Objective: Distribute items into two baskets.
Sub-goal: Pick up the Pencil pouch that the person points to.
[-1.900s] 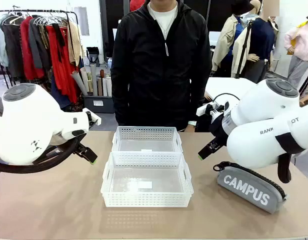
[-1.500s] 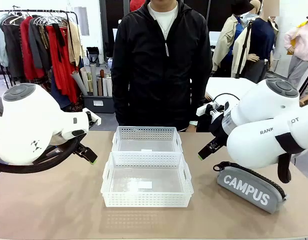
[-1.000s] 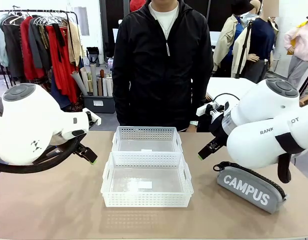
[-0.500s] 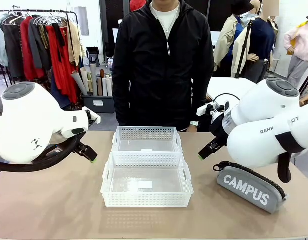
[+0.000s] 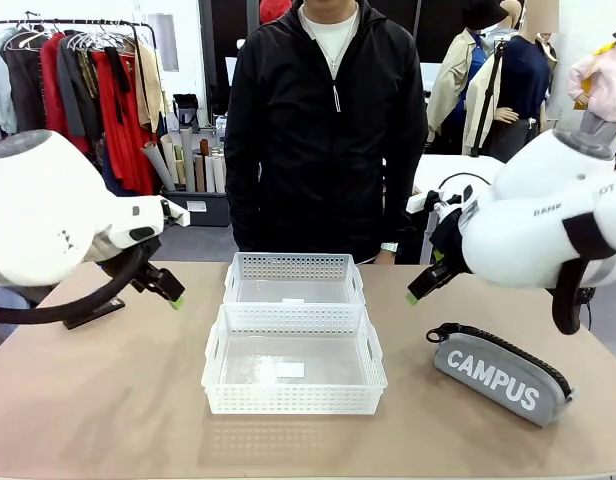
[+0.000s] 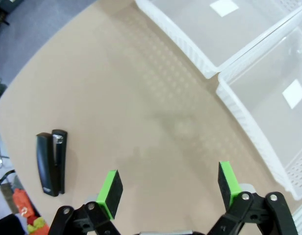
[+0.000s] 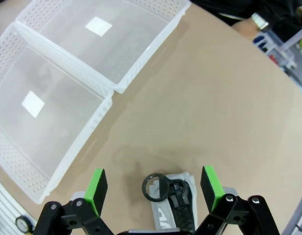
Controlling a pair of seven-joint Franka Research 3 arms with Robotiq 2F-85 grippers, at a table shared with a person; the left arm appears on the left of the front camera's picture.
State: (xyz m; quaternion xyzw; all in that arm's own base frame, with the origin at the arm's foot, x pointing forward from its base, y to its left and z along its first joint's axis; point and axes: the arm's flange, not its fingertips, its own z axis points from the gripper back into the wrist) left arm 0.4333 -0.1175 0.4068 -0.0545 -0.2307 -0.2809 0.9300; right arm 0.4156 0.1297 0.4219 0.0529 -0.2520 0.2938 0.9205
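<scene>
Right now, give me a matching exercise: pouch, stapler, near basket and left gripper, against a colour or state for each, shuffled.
1. pouch
2. stapler
3. near basket
4. left gripper

A. white, empty
B. open, holding nothing
C. grey, lettered CAMPUS
D. black, lying flat

Pairs: 1-C, 2-D, 3-A, 4-B.

Left tool (image 6: 168,185) aloft, jaws spread wide; right tool (image 7: 154,183) same.
</scene>
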